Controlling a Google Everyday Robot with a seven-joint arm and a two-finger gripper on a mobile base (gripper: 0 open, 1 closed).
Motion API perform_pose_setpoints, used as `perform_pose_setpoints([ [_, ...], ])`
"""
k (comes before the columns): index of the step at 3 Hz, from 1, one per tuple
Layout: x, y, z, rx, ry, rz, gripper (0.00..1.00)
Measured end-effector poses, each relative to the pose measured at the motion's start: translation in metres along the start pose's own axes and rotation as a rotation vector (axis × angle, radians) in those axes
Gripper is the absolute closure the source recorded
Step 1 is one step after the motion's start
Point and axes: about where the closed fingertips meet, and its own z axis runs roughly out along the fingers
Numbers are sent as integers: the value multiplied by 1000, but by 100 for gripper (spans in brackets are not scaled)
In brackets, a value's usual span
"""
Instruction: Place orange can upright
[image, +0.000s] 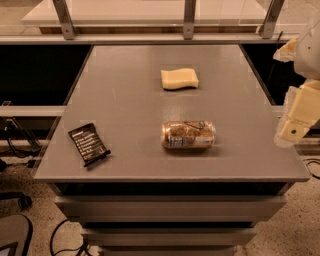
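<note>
While hand (294, 125) hangs beside table (125, 100), mottled orange can (188, 135) lies sideways.

No word, brand or number can be read anywhere. The orange can (188, 135), lying on its side on the surface (125, 90), carries a mottled brown-and-white label whose marks are too blurred to make out, and the black packet (88, 144) near the front left corner shows rows of pale print that cannot be read either. The gripper (294, 127), at the right edge beside the surface, bears only a small dark green dot and no lettering.
</note>
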Motion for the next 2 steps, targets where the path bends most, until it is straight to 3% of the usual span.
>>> perform_pose_setpoints([
  [1, 0, 0, 0, 0, 0, 0, 0],
  [2, -9, 3, 1, -1, 6, -37, 0],
])
